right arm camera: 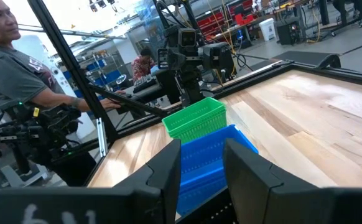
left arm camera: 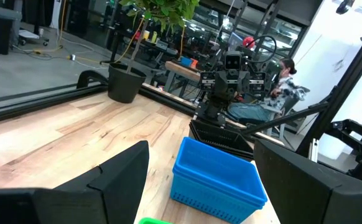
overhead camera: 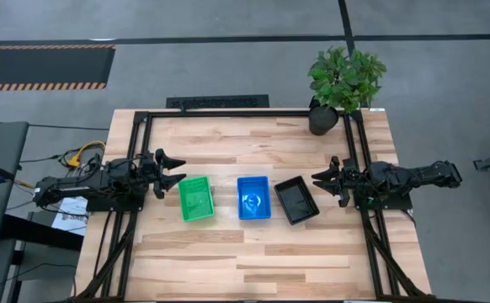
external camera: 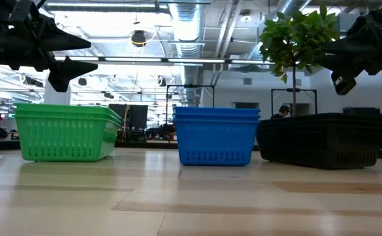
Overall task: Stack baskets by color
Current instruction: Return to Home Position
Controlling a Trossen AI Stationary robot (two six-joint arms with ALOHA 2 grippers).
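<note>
The sorting looks finished. The green baskets (overhead camera: 196,199), blue baskets (overhead camera: 253,197) and black baskets (overhead camera: 296,199) stand nested in three stacks, in a row across the middle of the bench (overhead camera: 228,261). Green is toward its left edge, black toward its right and turned askew to the others.

The left gripper (overhead camera: 176,169) hangs just beside the green stack and above its rim, fingers spread wide and empty. The right gripper (overhead camera: 319,183) hangs just beside the black stack, fingers parted more narrowly, also holding nothing.

What remains, I judge, is drawing both arms away — and that is where harm could come. A finger that dips while swinging off would catch a mesh rim (light plastic, easily shoved) and slide or tip a stack. On the right arm's side a potted plant (overhead camera: 343,80) stands at a bench corner — a wide swing could brush its leaves.
</note>
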